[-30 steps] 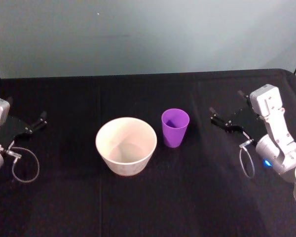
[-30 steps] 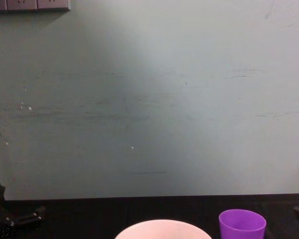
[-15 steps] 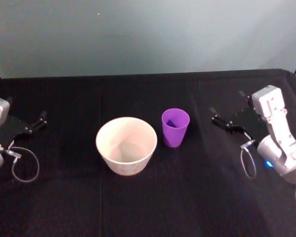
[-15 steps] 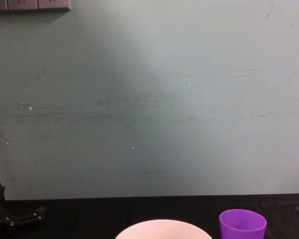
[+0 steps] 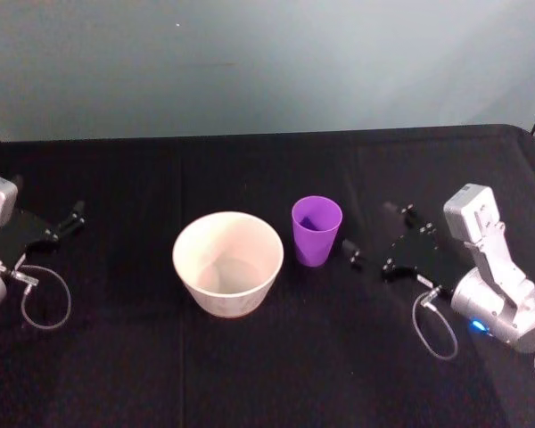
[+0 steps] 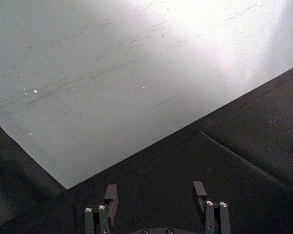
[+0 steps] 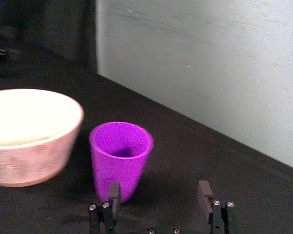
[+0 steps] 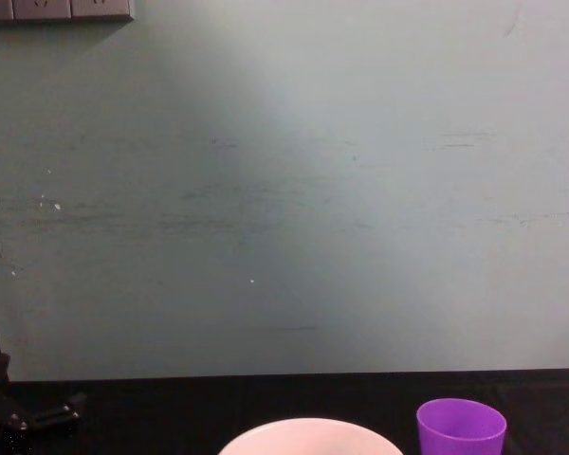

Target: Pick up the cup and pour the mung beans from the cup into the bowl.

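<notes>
The cup (image 5: 316,230), light, smooth and likely slippery, looks best taken mid-wall by the right claw (image 5: 373,234), spread wide beside it, while the left claw (image 5: 62,225) sits parked, also apart.

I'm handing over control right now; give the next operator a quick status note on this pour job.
Right gripper: open, beside the small purple plastic cup, not touching it.
Left gripper: open, parked at the left edge of the black table.
Cup stands upright right of the wide pale pinkish-white bowl; its contents cannot be made out.
Done: nothing grasped. Left: grasp cup, lift, pour into bowl.
</notes>
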